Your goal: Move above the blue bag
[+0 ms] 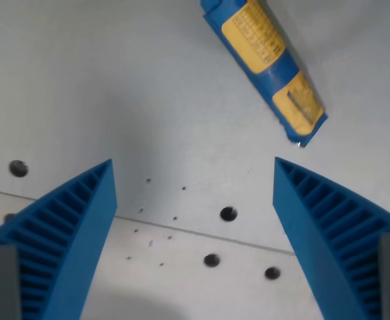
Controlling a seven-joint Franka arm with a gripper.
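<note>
Gripper (193, 200) spread wide, nothing btwn the two blue ribbed fingers (68, 230), no contact w/ anything; only bare surface (115, 87) shows in the gap. Fingers come in from the bottom corners, tips pointing up and inward.

Bag (265, 63) lies flat on the surface, above the gripper in the wrist view and toward the wrist view's right, well apart from both fingertips. It's closer to the right finger than the left. Long narrow shape, blue w/ yellow label panels and small print (too small to read), set on a diagonal from upper left to lower right; its upper end is cut off by the frame's top edge. Lower end looks crimped.

Surface is light grey, w/ a seam line crossing below the bag, plus several dark round holes (229, 214) and small specks btwn the fingers.
</note>
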